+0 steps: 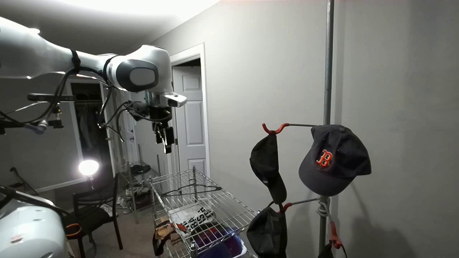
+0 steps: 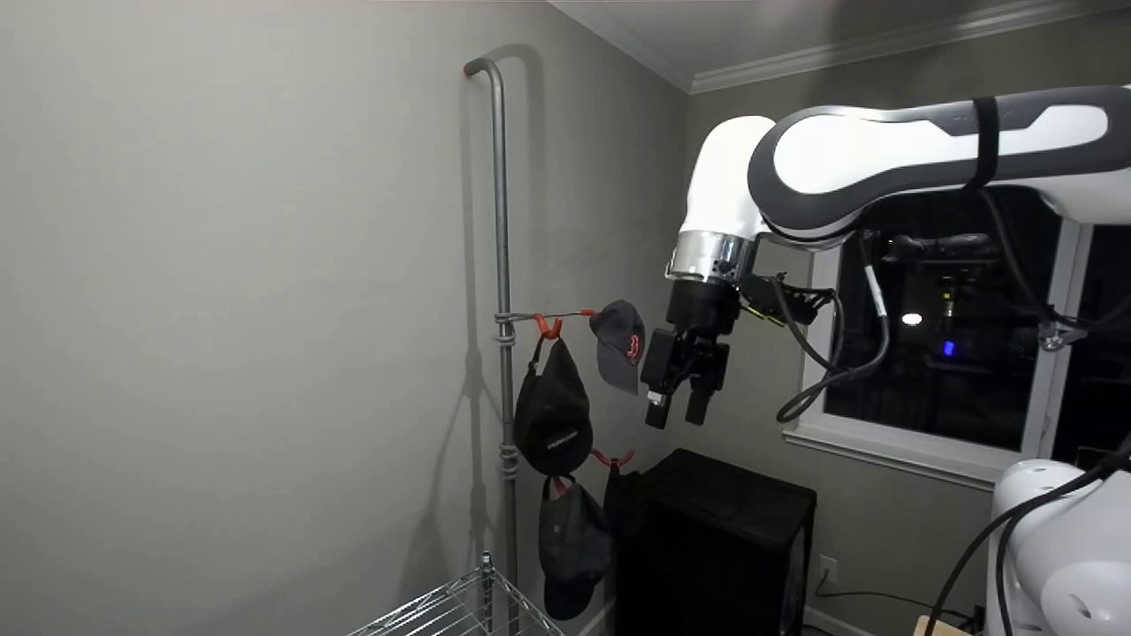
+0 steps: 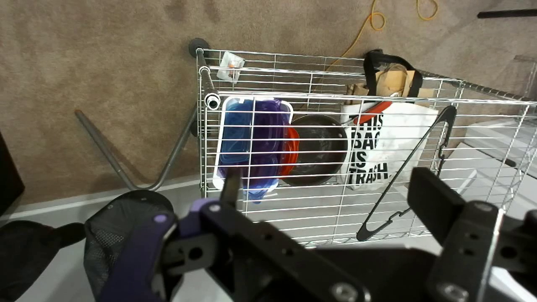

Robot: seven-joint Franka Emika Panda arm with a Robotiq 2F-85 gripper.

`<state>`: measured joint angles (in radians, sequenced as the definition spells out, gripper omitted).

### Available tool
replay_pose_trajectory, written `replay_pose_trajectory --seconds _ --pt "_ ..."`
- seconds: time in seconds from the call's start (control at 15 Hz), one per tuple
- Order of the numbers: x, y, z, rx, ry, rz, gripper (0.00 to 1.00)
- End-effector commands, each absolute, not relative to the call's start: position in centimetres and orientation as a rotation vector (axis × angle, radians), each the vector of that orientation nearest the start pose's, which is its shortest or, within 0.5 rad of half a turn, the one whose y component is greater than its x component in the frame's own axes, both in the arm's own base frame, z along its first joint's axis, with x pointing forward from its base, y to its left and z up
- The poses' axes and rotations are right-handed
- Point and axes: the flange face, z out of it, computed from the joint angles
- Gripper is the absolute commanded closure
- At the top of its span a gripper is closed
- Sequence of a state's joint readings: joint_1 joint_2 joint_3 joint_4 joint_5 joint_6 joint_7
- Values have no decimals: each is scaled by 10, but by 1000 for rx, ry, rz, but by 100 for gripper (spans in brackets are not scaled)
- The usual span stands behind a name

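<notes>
My gripper (image 1: 164, 146) points downward in the air, its black fingers spread apart with nothing between them. The same gripper (image 2: 677, 415) appears beside the hanging caps in an exterior view. Seen from the wrist, the gripper (image 3: 329, 188) is high over a wire shelf rack (image 3: 212, 100). On the rack's top shelf lies a black clothes hanger (image 3: 364, 233). A navy cap with a red B (image 1: 335, 161), a black cap (image 1: 267, 161) and a grey mesh cap (image 1: 267, 231) hang from red-tipped hooks on a metal pole (image 1: 328, 71). All are apart from the gripper.
Below the top shelf are a bin of blue and purple lids (image 3: 239, 138), a dark pan (image 3: 319, 147) and a white printed bag (image 3: 402, 126). A black cabinet (image 2: 716, 503) stands near the window. A chair (image 1: 114, 215) and lit lamp (image 1: 88, 167) are behind.
</notes>
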<state>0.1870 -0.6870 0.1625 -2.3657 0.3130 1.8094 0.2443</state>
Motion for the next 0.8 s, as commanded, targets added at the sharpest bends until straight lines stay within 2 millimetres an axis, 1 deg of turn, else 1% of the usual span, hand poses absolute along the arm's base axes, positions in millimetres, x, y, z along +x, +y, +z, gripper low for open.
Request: replay_pose_trajectory --seconds 0.0,0.07,0.13,0.2,0.27,0.33,0.4,0.47,0.6,0.73 --pt "333 149 575 -2923 43 -152 0" --pt "350 123 574 -2949 106 -268 0" --pt "359 105 574 -2946 147 -328 0" --pt "371 82 570 -2963 190 -409 0" --pt "379 65 568 -2973 255 -473 0" --pt "388 42 559 -2976 324 -501 0" --pt "394 24 553 -2974 374 -523 0" --pt "399 4 542 -2975 441 -528 0" --pt "406 -31 521 -2977 550 -529 0" --pt "410 -59 498 -2965 643 -514 0"
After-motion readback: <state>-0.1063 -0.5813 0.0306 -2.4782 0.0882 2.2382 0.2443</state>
